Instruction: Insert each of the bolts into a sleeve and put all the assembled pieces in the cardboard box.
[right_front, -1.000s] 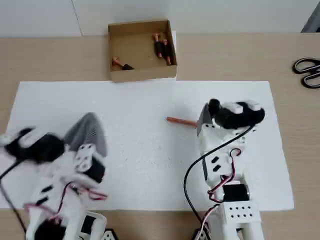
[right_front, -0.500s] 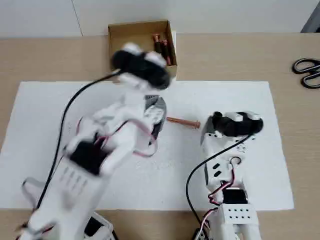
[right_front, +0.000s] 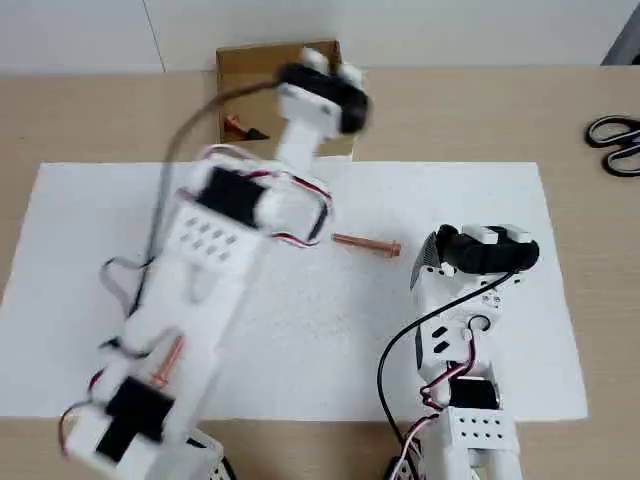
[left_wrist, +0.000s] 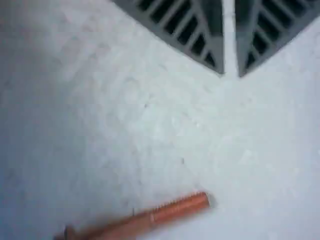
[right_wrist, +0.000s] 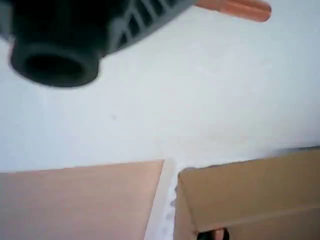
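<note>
Now the left gripper, nearly shut and empty, hangs off to one side of the thin copper bolt on the white foam sheet, no longer by its corner; the right gripper holds the short black sleeve nearby; joining looks close.

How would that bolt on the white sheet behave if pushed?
The bolt is a round shaft lying flat, so it would probably roll. It looks metallic, so likely stiff and heavy for its size.
</note>
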